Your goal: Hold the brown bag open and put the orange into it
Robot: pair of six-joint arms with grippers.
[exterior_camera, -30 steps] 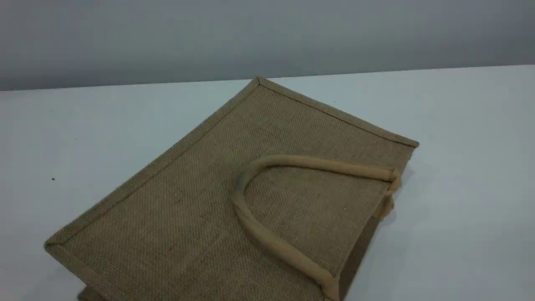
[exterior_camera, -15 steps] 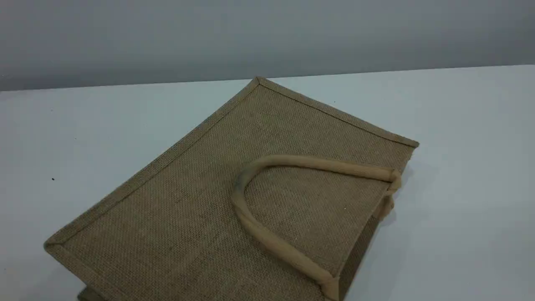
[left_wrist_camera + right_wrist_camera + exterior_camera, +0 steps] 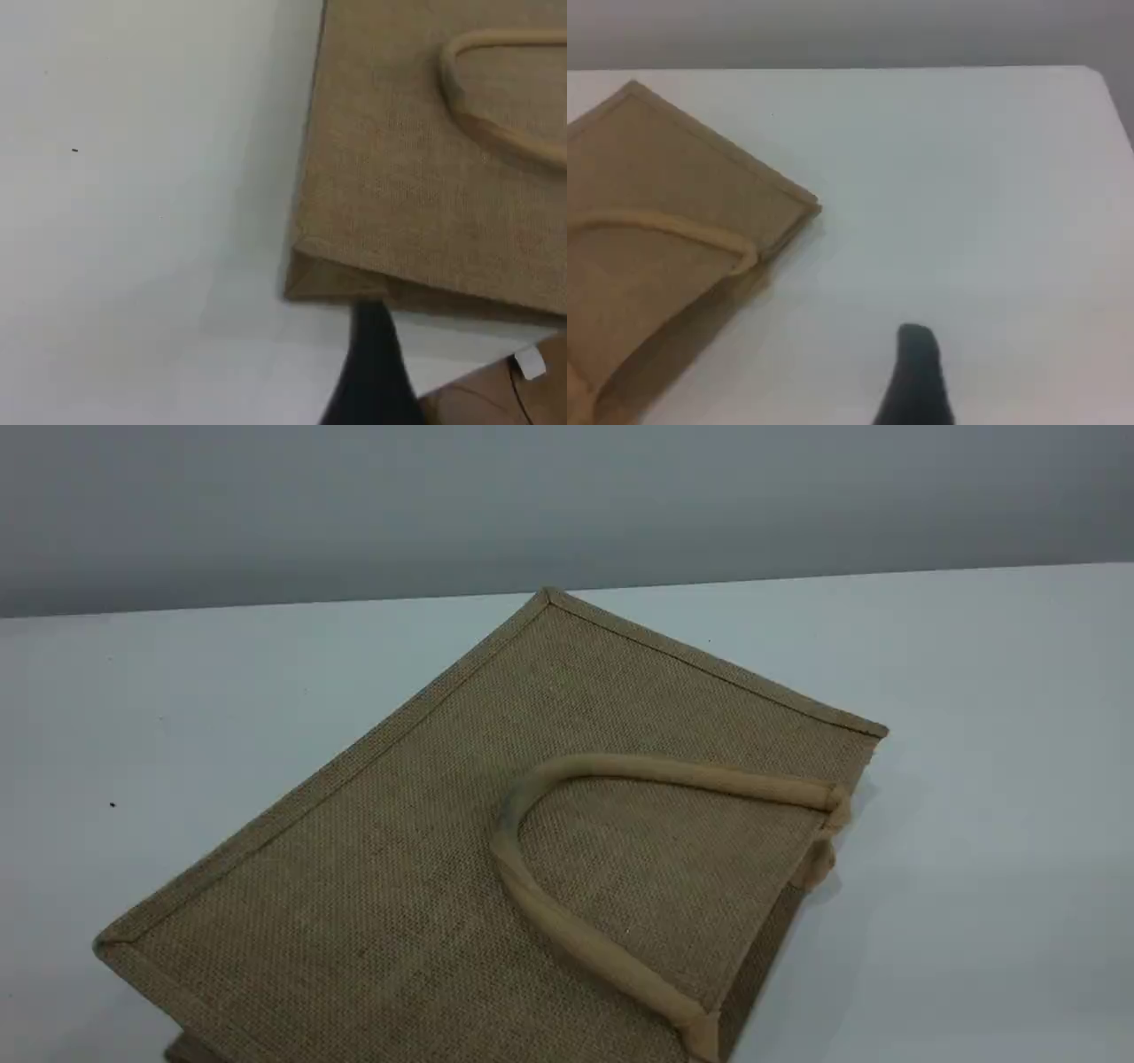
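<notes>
- One brown bag (image 3: 425,868) lies flat on the white desk (image 3: 974,779), broad woven face up, turned at an angle to the desk edges
- Handle (image 3: 567,930): a thick beige padded loop folded back flat onto the upper face of the bag; its two ends run to the bag's mouth edge, which faces the right side of the scene view
- Second handle (image 3: 819,864): only a short beige stub shows, under the mouth edge, below the upper handle's end
- Bag mouth: closed, the upper panel resting down on the lower one; a folded side gusset (image 3: 341,283) shows as a dark crease at the bag corner in the left wrist view
- Left claw (image 3: 376,372): one dark fingertip visible, hanging above the desk just in front of the bag's near corner and not touching it; the bag lies ahead and to the right of this tip; nothing is seen in its hold, and its spread cannot be judged from one tip
- Right claw (image 3: 917,376): one dark fingertip visible over bare desk, well apart from the bag; the bag lies ahead and to the left of it; the jaws' spread cannot be judged from one tip and nothing is seen held
- Orange: not visible in any of the three views
</notes>
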